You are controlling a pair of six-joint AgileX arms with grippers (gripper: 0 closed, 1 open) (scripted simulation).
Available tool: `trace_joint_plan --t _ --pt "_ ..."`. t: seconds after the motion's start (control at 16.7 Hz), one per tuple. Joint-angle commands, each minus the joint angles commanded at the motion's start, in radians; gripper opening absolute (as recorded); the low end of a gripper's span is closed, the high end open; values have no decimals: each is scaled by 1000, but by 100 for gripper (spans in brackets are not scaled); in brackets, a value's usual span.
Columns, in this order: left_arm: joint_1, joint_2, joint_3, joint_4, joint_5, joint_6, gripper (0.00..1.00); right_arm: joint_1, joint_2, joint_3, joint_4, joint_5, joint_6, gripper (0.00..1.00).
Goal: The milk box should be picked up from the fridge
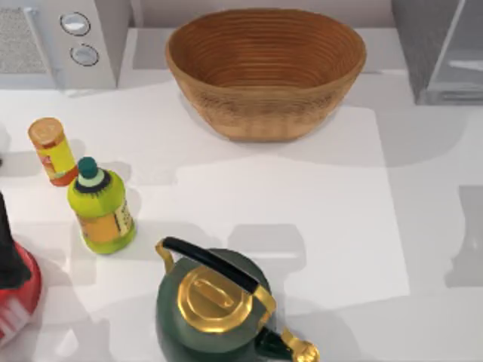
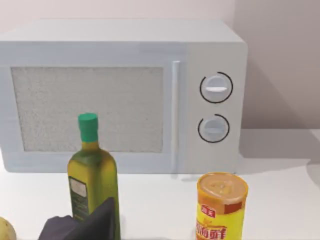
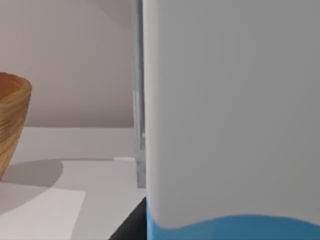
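Note:
The milk box [image 3: 230, 115] stands very close in the right wrist view, a broad white face with a wavy sky-blue band at its lower edge. Beside it runs the light frame of the fridge [image 3: 138, 100]. In the top view the fridge [image 1: 432, 45] is the dark-grey cabinet with a pale glassy panel at the back right corner. A dark sliver of my right gripper [image 3: 131, 224] sits low beside the carton. My left gripper [image 2: 80, 227] hangs at the table's left side, facing the microwave, parked.
A woven basket [image 1: 266, 72] stands at the back middle and a light-grey microwave [image 1: 64, 38] at the back left. An orange can [image 1: 51, 149], a yellow-green bottle [image 1: 102, 207], a green kettle [image 1: 219, 305] and a red object [image 1: 19, 298] occupy the left and front.

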Motion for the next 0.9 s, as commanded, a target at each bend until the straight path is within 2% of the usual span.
trace_joint_plan --t 0.18,0.3,0.9 --pt "0 0 0 0 0 0 100 -5 29 0 30 -20 1 0" --pt "0 0 0 0 0 0 100 -16 97 1 97 -68 2 0" --pt "0 0 0 0 0 0 100 -97 700 9 704 -447 15 0"
